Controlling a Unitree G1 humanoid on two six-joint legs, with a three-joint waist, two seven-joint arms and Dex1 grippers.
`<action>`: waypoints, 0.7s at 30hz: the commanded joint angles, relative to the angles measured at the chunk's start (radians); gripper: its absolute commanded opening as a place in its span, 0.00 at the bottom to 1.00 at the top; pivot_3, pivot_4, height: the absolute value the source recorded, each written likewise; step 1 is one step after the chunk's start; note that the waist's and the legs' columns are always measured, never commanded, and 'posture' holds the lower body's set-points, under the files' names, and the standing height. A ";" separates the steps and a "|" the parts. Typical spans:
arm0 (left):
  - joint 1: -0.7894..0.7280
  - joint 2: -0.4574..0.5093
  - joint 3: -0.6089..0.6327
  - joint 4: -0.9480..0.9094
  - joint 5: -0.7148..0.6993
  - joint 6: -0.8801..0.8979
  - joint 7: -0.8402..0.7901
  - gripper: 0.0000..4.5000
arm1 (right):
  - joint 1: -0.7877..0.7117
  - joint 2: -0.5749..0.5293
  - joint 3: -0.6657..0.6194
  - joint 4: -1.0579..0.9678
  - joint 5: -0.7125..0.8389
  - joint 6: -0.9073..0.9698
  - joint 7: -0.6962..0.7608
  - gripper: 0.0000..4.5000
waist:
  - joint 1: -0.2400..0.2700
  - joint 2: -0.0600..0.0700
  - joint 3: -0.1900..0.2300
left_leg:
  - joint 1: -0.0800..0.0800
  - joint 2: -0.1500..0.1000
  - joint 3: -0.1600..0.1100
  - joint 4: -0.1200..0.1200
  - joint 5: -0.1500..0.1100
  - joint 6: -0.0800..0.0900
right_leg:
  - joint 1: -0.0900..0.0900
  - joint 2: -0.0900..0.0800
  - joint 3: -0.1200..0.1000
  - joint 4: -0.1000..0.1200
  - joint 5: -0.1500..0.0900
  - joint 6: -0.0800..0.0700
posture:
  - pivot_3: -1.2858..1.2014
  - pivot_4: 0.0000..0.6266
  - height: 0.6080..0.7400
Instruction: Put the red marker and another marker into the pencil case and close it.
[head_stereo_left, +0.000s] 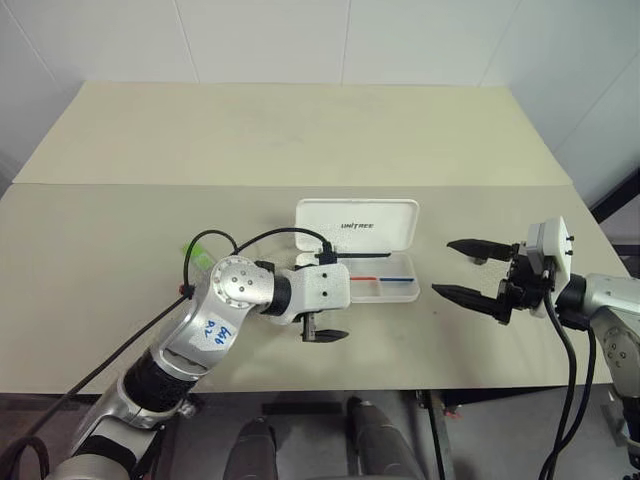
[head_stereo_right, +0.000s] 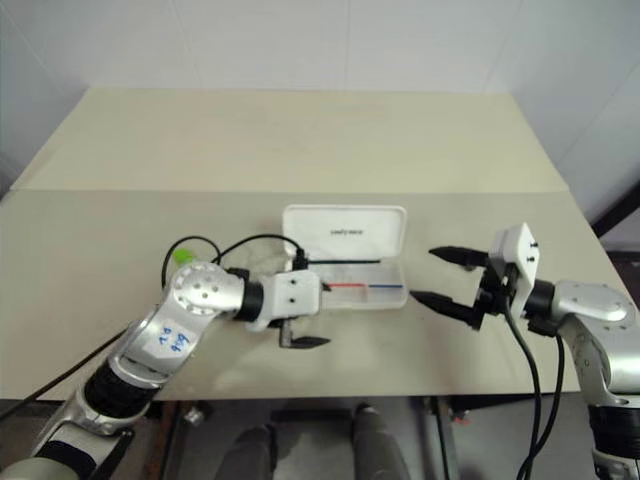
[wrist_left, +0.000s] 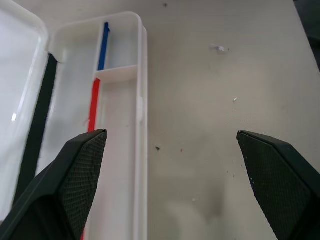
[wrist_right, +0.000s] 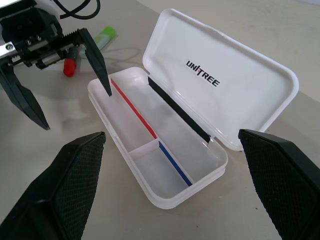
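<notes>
The white pencil case lies open at mid-table, its lid with the black print tipped back. Its tray shows red and blue stripes and a black strip along the hinge side, with no marker inside. My left gripper hovers open and empty over the case's left end, one finger above the tray. Behind it on the table lies the red marker, with just its red cap end showing. The light-green marker lies farther left, beside my left arm. My right gripper is open and empty, just right of the case.
The beige table has its front edge close below both grippers. A seam crosses it behind the case. A black cable loops above the left wrist. Bare tabletop stretches behind the case.
</notes>
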 joint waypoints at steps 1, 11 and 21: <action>-0.022 0.036 0.108 -0.050 -0.113 0.001 -0.045 1.00 | -0.017 -0.004 -0.001 -0.001 0.001 -0.016 0.010 1.00 | -0.002 0.000 0.000 | 0.000 0.000 0.000 0.000 0.000 0.000 | 0.000 0.000 0.000 0.000 0.000 0.000 | 0.52 0.24 1.00; 0.049 0.370 0.305 0.316 -0.290 -0.433 -0.393 1.00 | -0.053 0.005 0.025 0.034 -0.014 -0.026 0.017 1.00 | -0.023 0.000 0.000 | 0.000 0.000 0.000 -0.001 0.000 0.000 | 0.000 0.000 0.000 0.000 0.000 -0.001 | 0.52 0.24 1.00; 0.014 0.448 0.232 0.582 -0.195 -0.709 -0.495 1.00 | -0.039 0.003 0.016 0.026 -0.015 -0.028 0.003 1.00 | -0.019 0.000 0.000 | -0.002 0.000 0.000 -0.002 0.000 0.000 | -0.002 0.000 0.000 0.000 -0.001 -0.001 | 0.52 0.24 1.00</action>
